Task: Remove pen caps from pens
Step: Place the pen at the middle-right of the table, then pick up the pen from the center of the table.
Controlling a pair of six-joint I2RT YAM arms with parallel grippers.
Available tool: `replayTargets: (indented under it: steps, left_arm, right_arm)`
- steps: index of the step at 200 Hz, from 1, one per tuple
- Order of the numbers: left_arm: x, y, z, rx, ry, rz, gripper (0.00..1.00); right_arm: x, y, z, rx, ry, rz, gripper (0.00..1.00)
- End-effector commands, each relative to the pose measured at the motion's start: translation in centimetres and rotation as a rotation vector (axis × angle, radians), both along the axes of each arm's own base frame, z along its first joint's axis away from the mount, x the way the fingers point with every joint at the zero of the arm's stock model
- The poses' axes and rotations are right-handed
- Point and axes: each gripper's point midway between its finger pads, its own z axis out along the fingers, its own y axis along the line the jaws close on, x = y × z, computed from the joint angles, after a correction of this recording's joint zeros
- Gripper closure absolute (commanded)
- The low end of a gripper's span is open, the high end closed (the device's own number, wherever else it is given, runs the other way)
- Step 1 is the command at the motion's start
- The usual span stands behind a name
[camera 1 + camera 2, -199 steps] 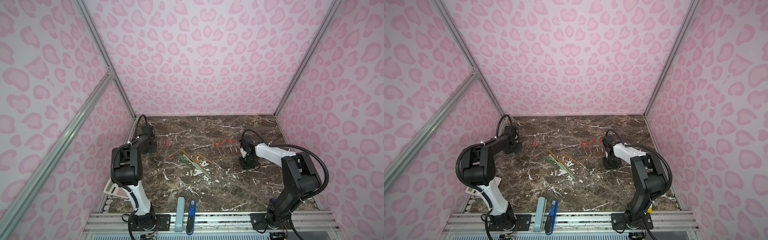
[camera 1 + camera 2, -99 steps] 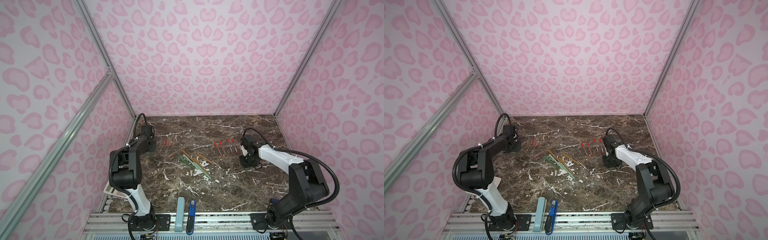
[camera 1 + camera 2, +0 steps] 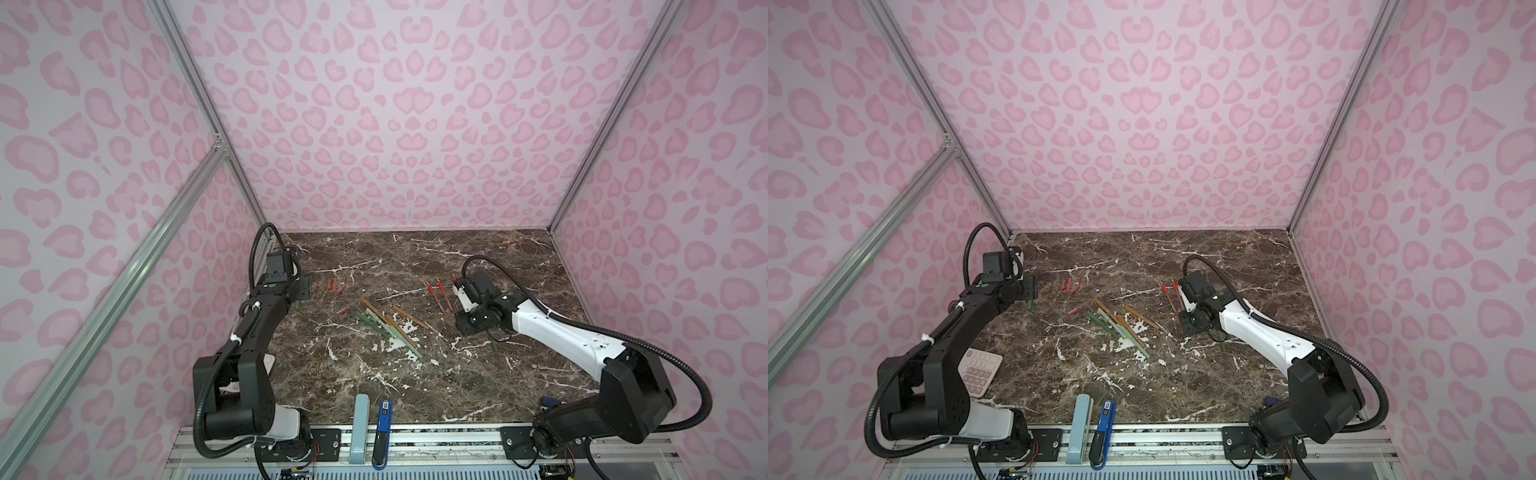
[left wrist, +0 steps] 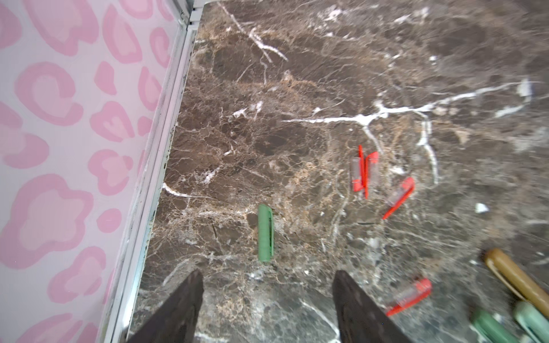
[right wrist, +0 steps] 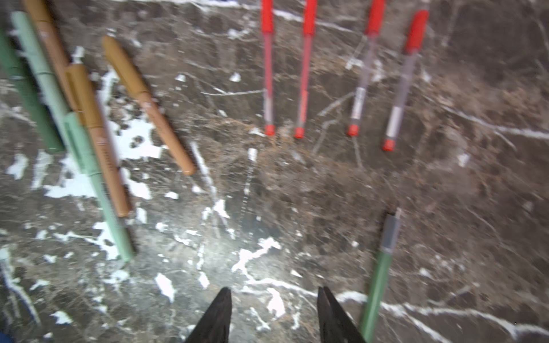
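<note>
Both grippers are empty.

left gripper [image 4: 267, 276]: fingers spread wide with nothing between them, over the far-left part of the marble table [image 3: 415, 257]. green cap [image 4: 265, 233] lies flat just ahead of the tips, untouched. Four red caps [image 4: 361, 172] are scattered to its right.

right gripper [image 5: 274, 289]: fingers apart, nothing pinched. green pen [image 5: 378, 273], cap off and grey tip exposed, lies on the table just beside one finger. Can't tell whether they touch. Four red pens [image 5: 306, 68] sit in a row just beyond it and look uncapped.

What's left is the pile of tan and green pens [image 3: 388, 328] mid-table, between the arms. The ones the right wrist view shows look capped.

My read: the green pen is done, and the next step is a fresh pick from the pile. Suggestions:
- Take the tan pen [image 5: 145, 101] at the pile's right edge first. It lies apart from the others, so the jaws can straddle it without nudging neighbours.
- Right gripper takes the barrel mid-length, jaws square across the axis, and lifts it clear.
- Left gripper pinches the cap only, clear of the seam.
- Pull straight along the pen axis, with no side load.
- Put caps down far left and pens right, to keep them sorted.
- Risk: overlapped pens may roll when one is drawn out.
</note>
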Motion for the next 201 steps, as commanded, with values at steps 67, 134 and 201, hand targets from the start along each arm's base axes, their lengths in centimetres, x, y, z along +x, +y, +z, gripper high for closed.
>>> replayTargets:
  steps: [67,134,201]
  left_arm:
    - [-1.9,-2.6,5.4,-0.200,-0.212,-0.119,0.01]
    - [-1.7,-2.4,5.6,-0.231,-0.220,-0.116,0.00]
    - [-1.4,-1.6,5.8,-0.243,-0.210,-0.080,0.00]
  right_arm:
    - [0.1,16.0,-0.9,0.062,0.005,0.266,0.56]
    - [1.6,23.7,-3.3,0.080,0.059,0.401,0.58]
    - [2.8,25.5,-7.3,0.010,0.143,0.422,0.63]
